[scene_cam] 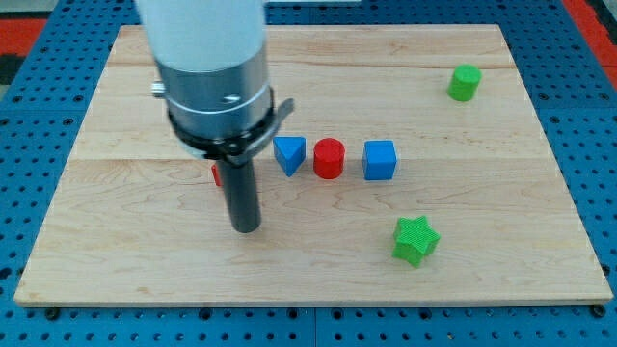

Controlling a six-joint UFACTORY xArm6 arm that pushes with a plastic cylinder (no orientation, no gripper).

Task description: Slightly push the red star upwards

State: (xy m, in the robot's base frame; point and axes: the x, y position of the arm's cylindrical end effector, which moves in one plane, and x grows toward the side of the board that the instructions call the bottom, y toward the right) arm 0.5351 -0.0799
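A small patch of a red block [216, 174], most likely the red star, shows just left of my rod; the rest of it is hidden behind the rod and the arm's body. My tip [247, 228] rests on the wooden board [125, 241], below and slightly right of that red patch. To the right stand a blue triangular block [289, 154], a red cylinder [329, 158] and a blue cube [380, 160] in a row.
A green star [415, 240] lies at the view's lower right. A green cylinder-like block [464, 83] sits at the upper right. The arm's grey and white body [214, 77] covers the upper left of the board.
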